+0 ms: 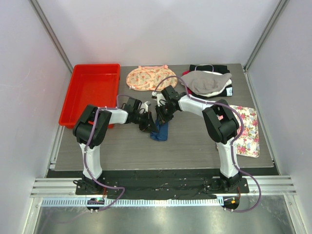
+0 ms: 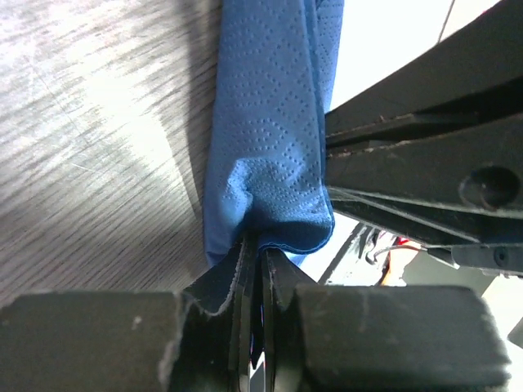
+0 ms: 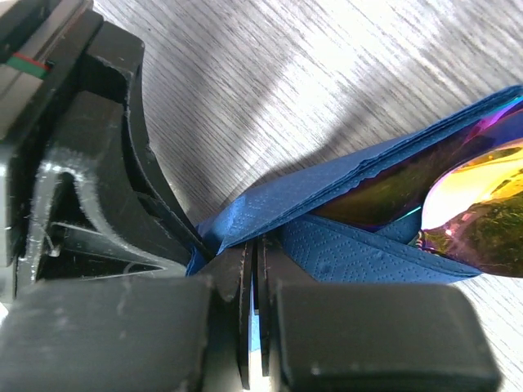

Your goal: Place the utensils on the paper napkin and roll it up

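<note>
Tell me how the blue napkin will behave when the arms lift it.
The paper napkin is thin embossed tissue that creases where the left pincer nips it, so it will likely sag limply. Pinched hard, it may tear. The glossy utensils lie in its open fold and could slide out if tilted.

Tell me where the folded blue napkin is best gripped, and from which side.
Probably its folded end, pinched end-on along its length, as the left tool does. There the napkin doubles into a thick rim; the open side, where the utensils show, might let them slip.
</note>
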### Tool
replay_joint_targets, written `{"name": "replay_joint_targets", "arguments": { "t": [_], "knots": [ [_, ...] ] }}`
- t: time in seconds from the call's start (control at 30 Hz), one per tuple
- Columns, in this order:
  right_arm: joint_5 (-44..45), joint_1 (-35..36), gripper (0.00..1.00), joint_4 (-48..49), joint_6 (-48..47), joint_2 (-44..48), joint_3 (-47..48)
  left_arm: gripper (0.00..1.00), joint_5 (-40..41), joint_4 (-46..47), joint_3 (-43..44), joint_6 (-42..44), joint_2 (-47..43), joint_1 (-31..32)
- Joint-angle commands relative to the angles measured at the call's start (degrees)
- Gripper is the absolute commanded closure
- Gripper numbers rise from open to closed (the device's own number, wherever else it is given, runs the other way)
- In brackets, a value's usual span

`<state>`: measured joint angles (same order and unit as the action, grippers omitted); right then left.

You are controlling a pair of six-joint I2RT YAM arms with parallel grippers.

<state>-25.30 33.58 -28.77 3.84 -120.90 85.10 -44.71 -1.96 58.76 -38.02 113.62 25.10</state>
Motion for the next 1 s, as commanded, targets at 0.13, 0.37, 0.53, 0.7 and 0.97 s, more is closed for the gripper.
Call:
{"name": "replay_joint_targets", "arguments": {
  "t": [0.13,0.37,0.53,0.7,0.97],
  "knots": [
    [-4.2,-0.3,0.87,-9.0,2.6,4.1,4.3,0.92,8.3,-11.0,1.6,5.1,5.3,0.4],
    [-15.0,-5.7,0.85,-3.8,10.3,9.7,0.0,0.96,8.8,-11.1,2.1,5.0,5.3,0.3],
    [-18.4,-9.6,0.89,5.8,19.9,11.0,-12.0,0.98,8.6,-10.8,2.4,5.0,4.7,0.4],
    [-22.8,-10.1,0.95,16.9,26.8,10.1,-20.0,0.98,8.8,-10.5,2.7,4.9,4.7,0.5],
    [-20.9,-10.1,0.98,22.9,31.3,8.0,-23.9,0.99,9.2,-10.3,2.3,4.7,4.4,0.5]
  ]
}}
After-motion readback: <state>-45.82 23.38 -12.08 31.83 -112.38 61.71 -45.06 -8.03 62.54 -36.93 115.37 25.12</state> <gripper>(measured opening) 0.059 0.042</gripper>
